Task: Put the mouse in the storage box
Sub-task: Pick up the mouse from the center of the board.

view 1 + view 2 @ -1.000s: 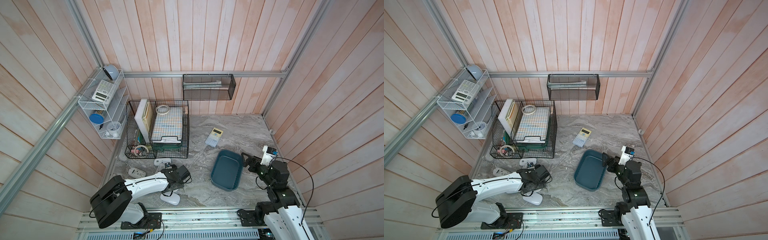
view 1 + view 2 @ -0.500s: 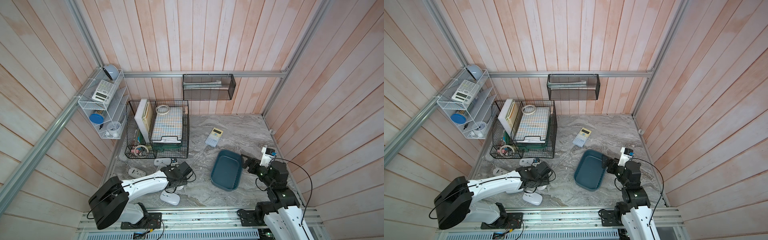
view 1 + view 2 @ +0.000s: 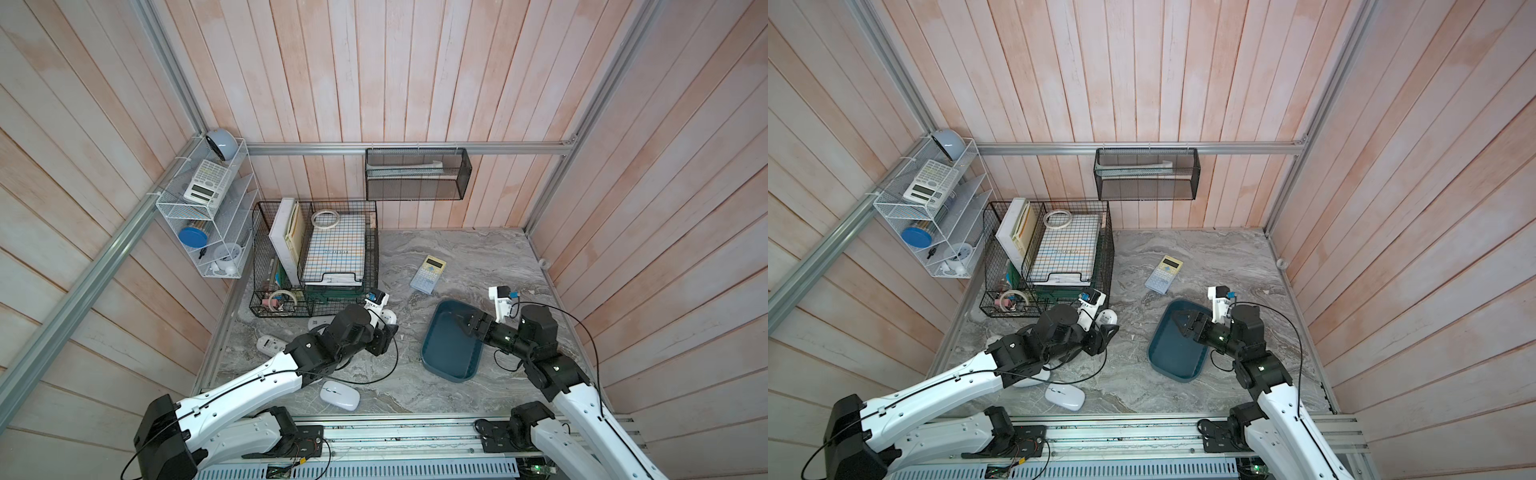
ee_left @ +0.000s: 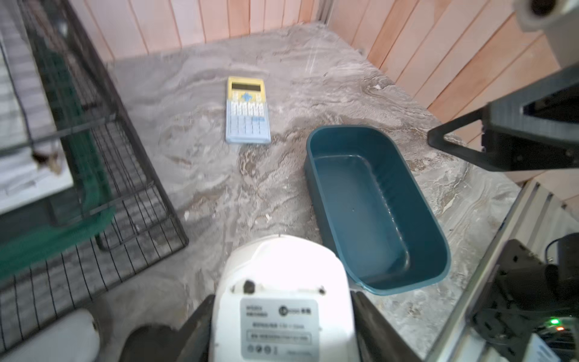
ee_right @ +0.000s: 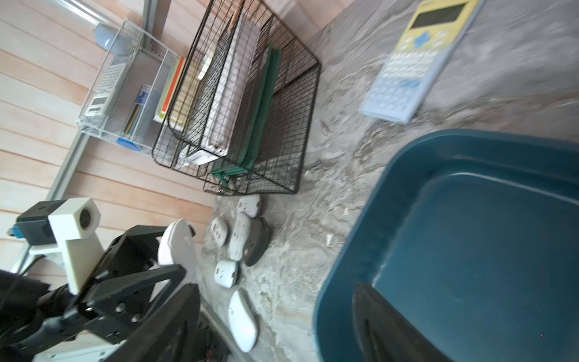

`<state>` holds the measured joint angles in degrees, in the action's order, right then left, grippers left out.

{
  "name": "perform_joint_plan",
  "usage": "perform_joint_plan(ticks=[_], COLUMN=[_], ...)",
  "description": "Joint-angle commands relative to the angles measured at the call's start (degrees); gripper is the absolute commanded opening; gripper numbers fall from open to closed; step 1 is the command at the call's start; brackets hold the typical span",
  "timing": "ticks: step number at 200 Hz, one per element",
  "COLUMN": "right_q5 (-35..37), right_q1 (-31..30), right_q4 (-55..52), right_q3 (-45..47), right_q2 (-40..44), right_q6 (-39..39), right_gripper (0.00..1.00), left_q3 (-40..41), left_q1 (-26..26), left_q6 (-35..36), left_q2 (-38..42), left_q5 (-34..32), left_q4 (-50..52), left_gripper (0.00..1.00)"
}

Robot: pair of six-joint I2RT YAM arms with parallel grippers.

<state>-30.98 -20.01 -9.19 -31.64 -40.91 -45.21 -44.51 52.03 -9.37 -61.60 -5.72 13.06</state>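
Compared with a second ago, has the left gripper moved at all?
Yes. The left gripper, shut on a white mouse, has shifted past the wire basket's near corner, toward the storage box.

Open tabletop point(image 3: 409, 330) lies between wire basket point(image 3: 259, 266) and storage box point(image 3: 446, 357); right tool point(image 3: 461, 322) overhangs the box.

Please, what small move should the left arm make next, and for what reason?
Probably hold the white mouse out to the right gripper, for it to take over. The left gripper is shut on the mouse, held clear of the table and not above the box, which lies empty with the right gripper at its rim.
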Motion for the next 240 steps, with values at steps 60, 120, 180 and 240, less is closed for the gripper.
perform_joint_plan(ticks=[60,120,180,240], right_q5=[1.16,2.09,-0.50,5.20], right_q1=[-18.13,-23.73,-24.43,-13.00], right_q4=[6.20,8.29,10.03,-0.78], right_q3=[-12.29,-16.80,-17.45,-16.55], right_q2=[-18.74,-30.55,-32.48,-28.18], right_q6=[-0.35,0.00,-1.02,7.01], right_gripper=[0.77,0.65,0.27,0.25], left_q3=[2.06,3.93,4.32,9.28], left_q1=[0.18,0.34,0.35,0.35], left_q6=[28.50,27.84,25.52,7.07], left_q2=[-2.95,-1.24,-1.24,5.97], left_q5=[9.16,10.81,6.85,-5.62], left_q4=[-12.23,-13.61,-14.25,-14.81], left_gripper=[0.49,0.49,0.64,1.00])
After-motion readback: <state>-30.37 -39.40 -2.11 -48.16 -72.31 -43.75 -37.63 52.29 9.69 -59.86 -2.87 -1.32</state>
